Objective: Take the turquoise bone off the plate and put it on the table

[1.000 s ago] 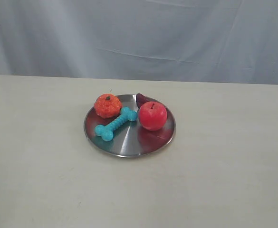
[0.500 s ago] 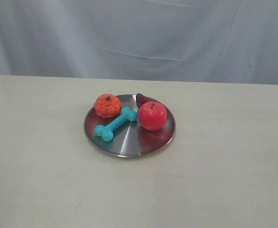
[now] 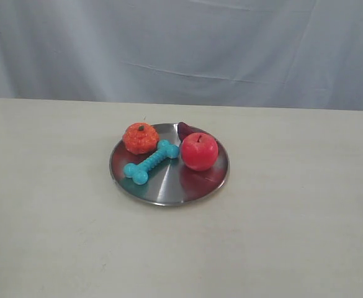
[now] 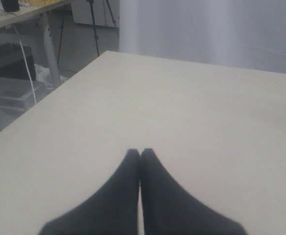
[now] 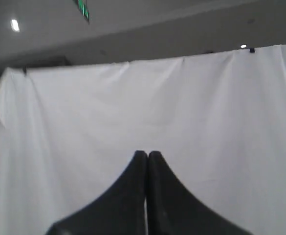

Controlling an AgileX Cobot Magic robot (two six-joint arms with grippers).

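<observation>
The turquoise bone [image 3: 151,161] lies slantwise on the round steel plate [image 3: 169,189], which sits mid-table [image 3: 57,236] in the exterior view. Neither arm shows in that view. In the left wrist view my left gripper [image 4: 140,152] is shut with nothing between its dark fingers, above bare cream tabletop [image 4: 191,107]. My right gripper [image 5: 147,154] is shut too and empty, aimed at a white curtain [image 5: 133,107]. The bone and plate appear in neither wrist view.
On the plate with the bone sit a red apple [image 3: 199,151], an orange pumpkin-like toy [image 3: 140,138] touching the bone's far end, and a dark purple object [image 3: 183,130] behind the apple. A grey-white curtain [image 3: 181,49] backs the table. The table's edge [image 4: 50,93] and clutter show beyond.
</observation>
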